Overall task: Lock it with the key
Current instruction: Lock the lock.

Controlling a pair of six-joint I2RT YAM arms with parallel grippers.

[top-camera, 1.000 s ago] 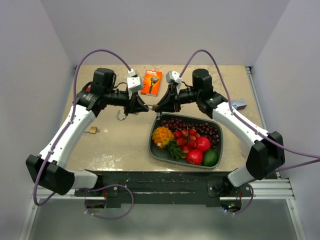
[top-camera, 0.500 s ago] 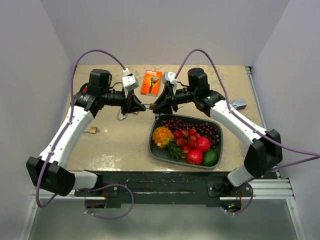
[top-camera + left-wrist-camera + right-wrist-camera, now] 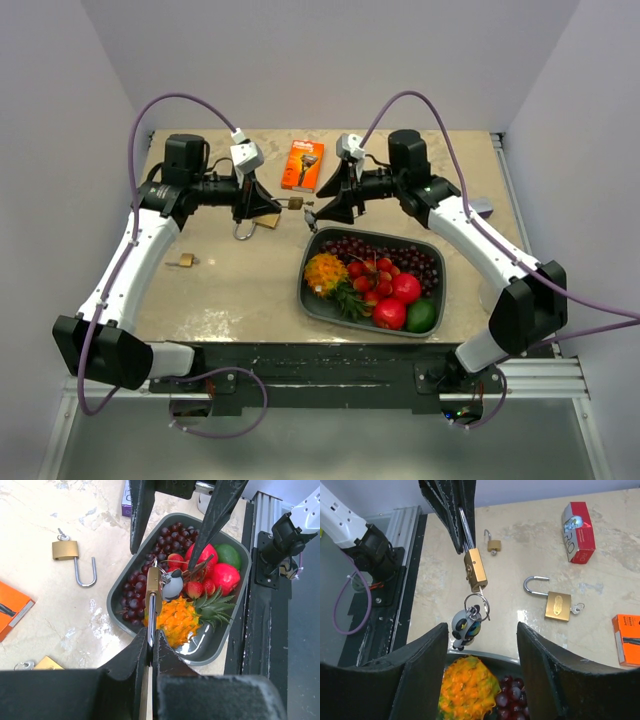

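Your padlock (image 3: pixel 476 572) is off the table, gripped by its shackle in the left claw (image 3: pixel 462 541), which is clenched tight on the steel loop. The brass body sticks out past the fingertips toward the other arm. A key ring (image 3: pixel 477 603) hangs from the padlock's free end with a small penguin-like charm (image 3: pixel 465 626) below it. The key itself is too small to make out.

Your right claw (image 3: pixel 313 209) faces the padlock head-on. It is released, with its jaws spread and nothing between them, and its tips stop just short of the brass body. That narrow gap is the only room between the two claws.

The fruit tray (image 3: pixel 202 645) sits below the right claw and under the hanging charm, with its far rim close beneath the claw's lower finger.

On the table (image 3: pixel 230 290) beneath the left claw lies an open padlock (image 3: pixel 557 605) with its shackle swung out. A small padlock (image 3: pixel 493 544) sits nearer the front edge, toward that arm's side. An orange box (image 3: pixel 303 165) lies just beyond both claws, and a red box (image 3: pixel 580 532) is on the left arm's side.

The stretch of table near the left claw, between the tray and the left edge, holds the small padlock and the open one.
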